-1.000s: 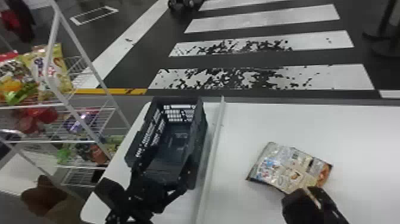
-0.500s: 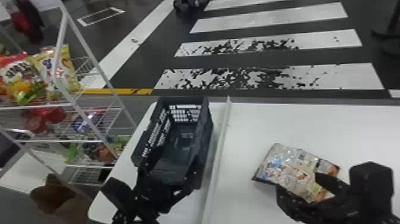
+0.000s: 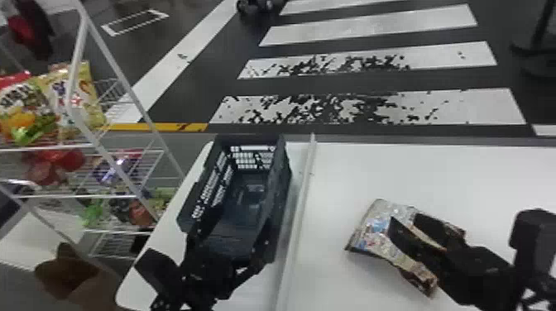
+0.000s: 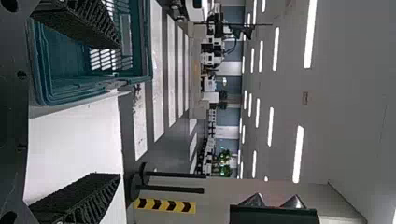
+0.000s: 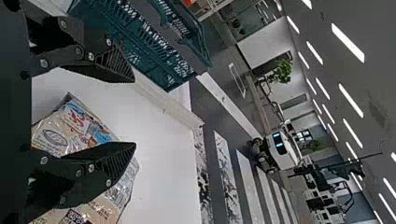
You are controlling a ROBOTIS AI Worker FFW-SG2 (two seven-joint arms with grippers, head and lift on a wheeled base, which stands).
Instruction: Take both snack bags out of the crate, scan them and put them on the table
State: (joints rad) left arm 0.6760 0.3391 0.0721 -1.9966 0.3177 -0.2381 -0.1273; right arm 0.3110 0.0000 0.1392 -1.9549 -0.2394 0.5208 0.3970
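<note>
1. Beyond the desk, a dark floor is crossed by white stripes.
2. The white desk is divided by a pale raised strip, which is set just beside the crate.
3. At the left, bright packets are held on the shelves of a white wire rack.
4. The dark crate is placed on the desk, left of the strip.
5. The jaws of the left gripper are spread wide at the crate's near end; one finger is seen against the crate in the left wrist view.
6. The jaws of the right gripper are parted over the snack bag; whether it is touched cannot be told.
7. The snack bag is laid on the desk, right of the strip, partly covered from view by the right gripper.
</note>
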